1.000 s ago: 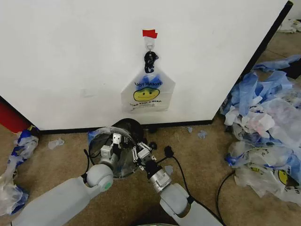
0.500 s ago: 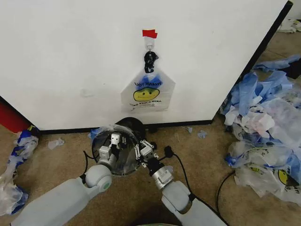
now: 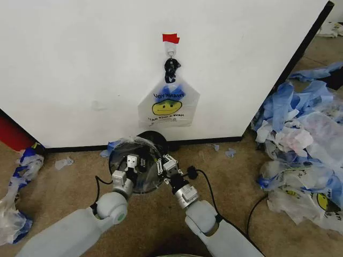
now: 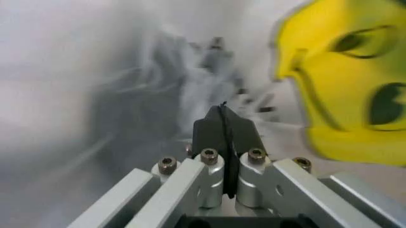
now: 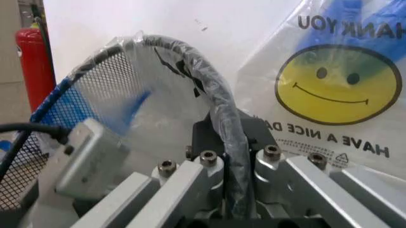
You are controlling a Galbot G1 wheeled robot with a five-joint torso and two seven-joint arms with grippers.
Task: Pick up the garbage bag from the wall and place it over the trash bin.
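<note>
Since the earlier pictures the right arm has pushed forward toward the wall (image 3: 80, 64), and the trash bin (image 3: 140, 166) now lies closer to the base trim, with clear plastic film spread over its mouth.

The left gripper (image 3: 128, 166) sits inside the bin's opening in the head view. In its wrist view its dark fingertips (image 4: 223, 127) are pressed together with no gap; thin translucent film surrounds them, but whether any of it is pinched between them cannot be told. A yellow smiley print shows through the plastic just beside it.

The right gripper (image 3: 165, 165) is at the bin's right rim. In its wrist view its jaws are closed on the black wire rim (image 5: 216, 104), which is wrapped in clear film and runs down between the fingers.

A garbage bag (image 3: 169, 107) with a yellow face and "THANK YOU" print hangs flat on the wall from a hook (image 3: 171, 52) under red tape (image 3: 171, 38), directly above the bin and apart from both grippers. A pile of discarded bags (image 3: 305, 144) lies on the carpet to the right.
</note>
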